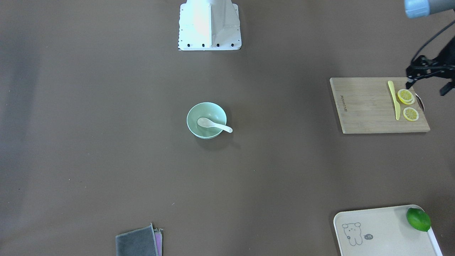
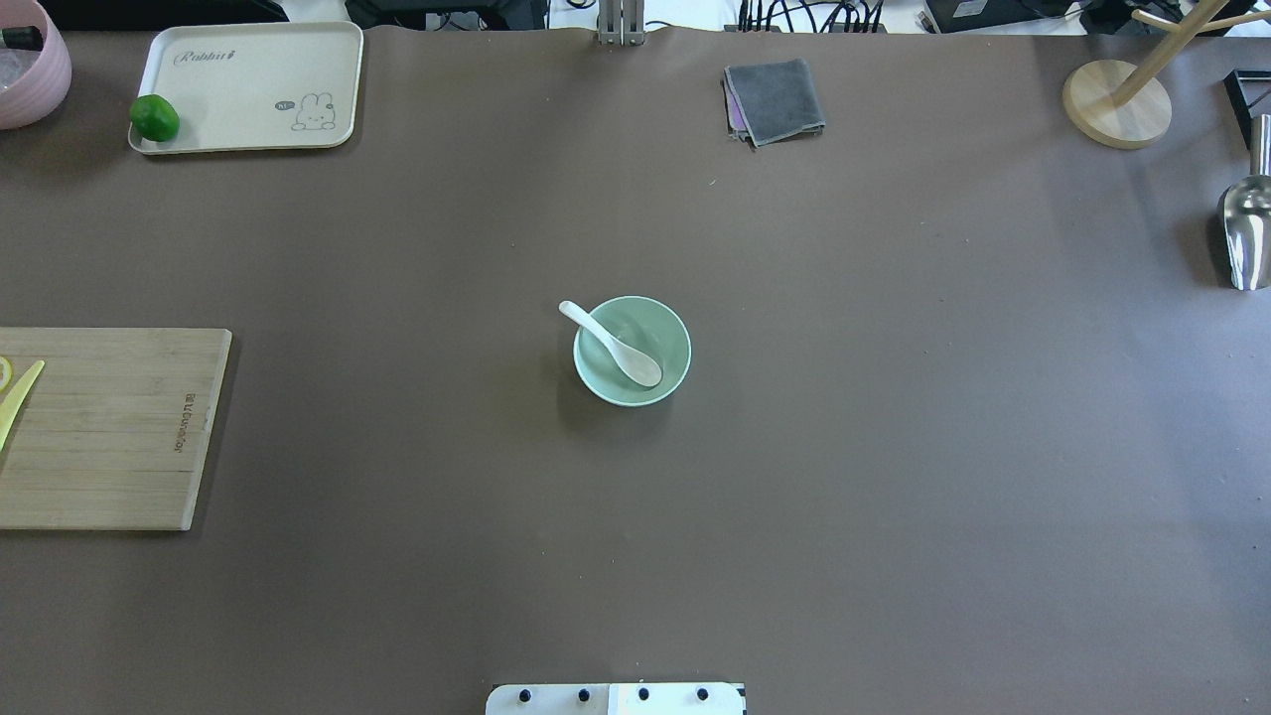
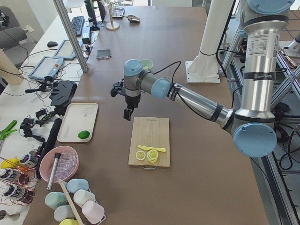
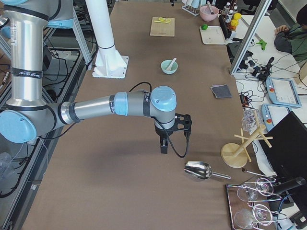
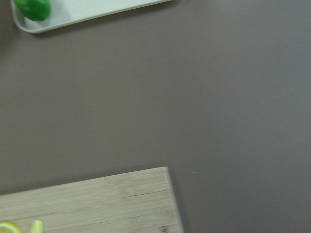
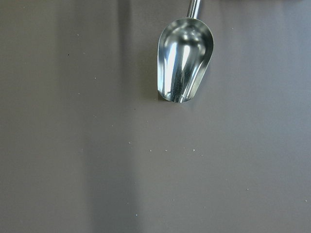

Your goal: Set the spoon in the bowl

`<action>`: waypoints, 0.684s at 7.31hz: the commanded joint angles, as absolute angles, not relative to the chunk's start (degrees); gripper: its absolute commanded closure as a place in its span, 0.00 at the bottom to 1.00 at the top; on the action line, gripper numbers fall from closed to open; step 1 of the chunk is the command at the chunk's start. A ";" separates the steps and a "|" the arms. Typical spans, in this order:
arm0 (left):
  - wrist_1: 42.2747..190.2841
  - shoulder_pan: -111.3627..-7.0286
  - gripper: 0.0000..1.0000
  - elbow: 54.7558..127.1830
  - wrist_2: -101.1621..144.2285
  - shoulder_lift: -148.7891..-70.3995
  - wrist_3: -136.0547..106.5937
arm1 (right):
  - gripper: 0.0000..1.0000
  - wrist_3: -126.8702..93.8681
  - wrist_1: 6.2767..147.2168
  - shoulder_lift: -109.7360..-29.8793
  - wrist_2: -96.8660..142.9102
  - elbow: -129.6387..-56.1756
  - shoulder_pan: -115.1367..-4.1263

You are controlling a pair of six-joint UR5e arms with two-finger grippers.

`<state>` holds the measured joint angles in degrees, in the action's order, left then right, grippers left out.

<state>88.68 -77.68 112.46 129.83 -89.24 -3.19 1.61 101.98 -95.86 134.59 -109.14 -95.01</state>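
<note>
The pale mint-green bowl [image 1: 206, 135] stands at the middle of the table; it also shows in the overhead view [image 2: 668, 334]. The white spoon [image 1: 213, 124] lies in it, scoop inside and handle resting over the rim [image 2: 616, 349]. My left gripper [image 1: 427, 87] hangs above the far end of the cutting board, well away from the bowl, fingers apart and empty. My right gripper [image 4: 164, 143] hovers over bare table near the metal scoop, far from the bowl. It shows only in the exterior right view, and it is open.
A wooden cutting board [image 1: 369, 106] holds a yellow knife [image 1: 394, 99] and lemon slices [image 1: 406, 96]. A cream tray [image 1: 384, 234] carries a lime [image 1: 418, 219]. There is a folded grey cloth [image 2: 775, 99], a metal scoop [image 2: 1246, 233] and a wooden stand [image 2: 1117, 99].
</note>
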 commanded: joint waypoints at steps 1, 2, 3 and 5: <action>88.68 -86.73 0.02 108.81 131.57 -86.06 5.80 | 0.00 1.84 101.95 -96.33 134.56 -108.98 -95.01; 88.59 -87.44 0.02 108.55 131.31 -85.96 5.80 | 0.00 1.76 101.95 -96.59 134.56 -108.98 -95.01; 87.20 -87.97 0.02 107.85 131.13 -85.70 5.89 | 0.00 1.84 101.95 -96.59 134.56 -108.98 -95.01; 83.52 -92.96 0.02 108.37 132.79 -83.86 13.32 | 0.00 1.85 101.87 -97.03 134.56 -109.07 -95.01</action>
